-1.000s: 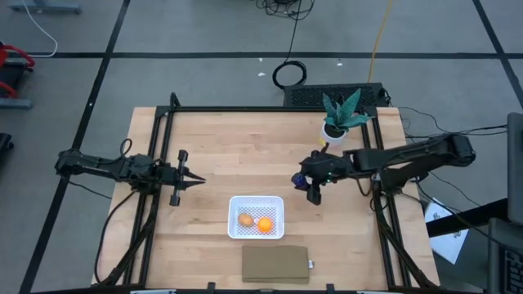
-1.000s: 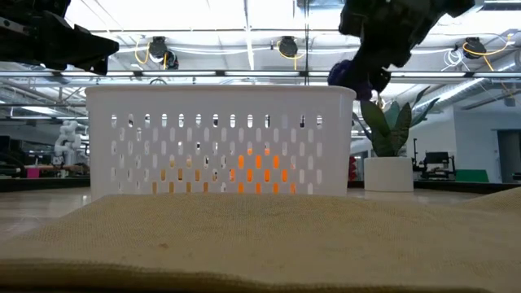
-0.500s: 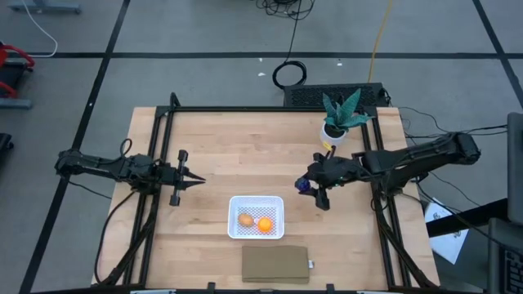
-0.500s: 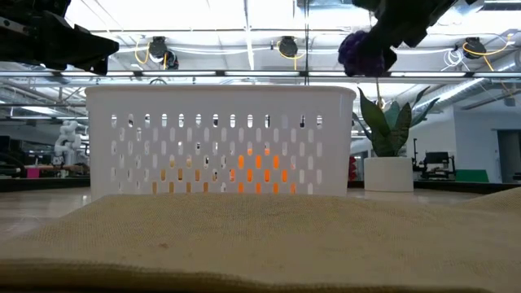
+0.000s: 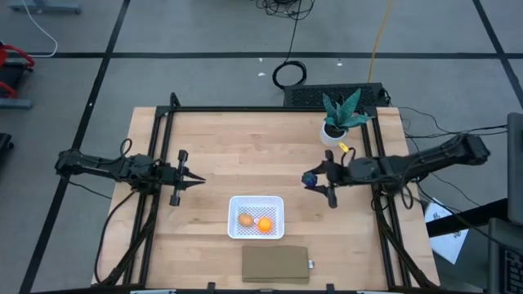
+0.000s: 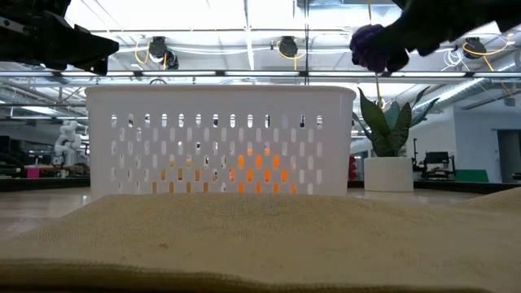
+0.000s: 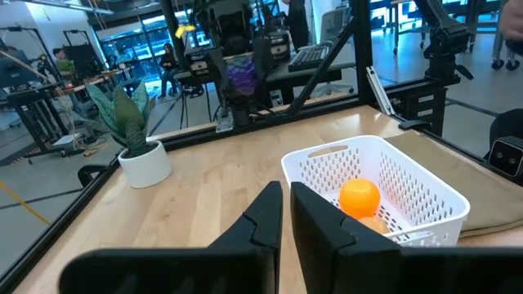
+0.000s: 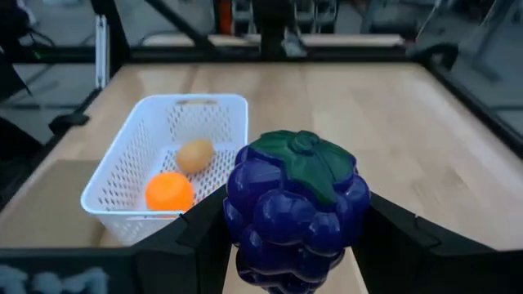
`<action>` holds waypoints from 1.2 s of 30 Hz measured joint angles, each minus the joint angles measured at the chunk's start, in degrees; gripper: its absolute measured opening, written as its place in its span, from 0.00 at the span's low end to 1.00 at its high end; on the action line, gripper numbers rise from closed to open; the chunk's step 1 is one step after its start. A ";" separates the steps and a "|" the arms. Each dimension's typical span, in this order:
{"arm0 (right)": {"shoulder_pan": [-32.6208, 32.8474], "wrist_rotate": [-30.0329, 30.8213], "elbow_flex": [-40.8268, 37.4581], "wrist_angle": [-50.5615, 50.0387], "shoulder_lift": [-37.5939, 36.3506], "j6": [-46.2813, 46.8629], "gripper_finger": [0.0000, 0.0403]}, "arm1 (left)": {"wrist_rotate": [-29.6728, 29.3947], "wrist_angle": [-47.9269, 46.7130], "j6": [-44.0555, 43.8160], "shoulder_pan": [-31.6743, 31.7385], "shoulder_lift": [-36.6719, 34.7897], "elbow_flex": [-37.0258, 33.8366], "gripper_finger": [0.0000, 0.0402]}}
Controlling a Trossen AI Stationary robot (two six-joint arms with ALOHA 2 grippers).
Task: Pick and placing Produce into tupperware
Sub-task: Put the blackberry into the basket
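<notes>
Right now your right claw [image 5: 315,181] carries the purple grape piece [image 5: 309,178] above the surface, to the right of the tupperware [image 5: 257,217].

Its jaws are clenched on the sides of the bunch, green cap up, which looks like a sound place to hold a lumpy shape. Judging by its glossy, moulded look, it is probably hard, light plastic, slick enough to twist if squeezed off-centre. The orange piece [image 5: 265,224] and the tan piece [image 5: 245,219] already lie in the white container. Your left claw [image 5: 198,180] waits closed at the left of the surface. From table height, the brown pad [image 6: 260,244] fills the foreground and the basket wall screens most of its contents.
</notes>
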 joint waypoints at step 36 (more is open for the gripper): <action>0.14 -9.32 2.15 22.58 18.73 -5.10 0.49 | 0.00 0.01 0.28 -0.01 0.00 0.00 0.08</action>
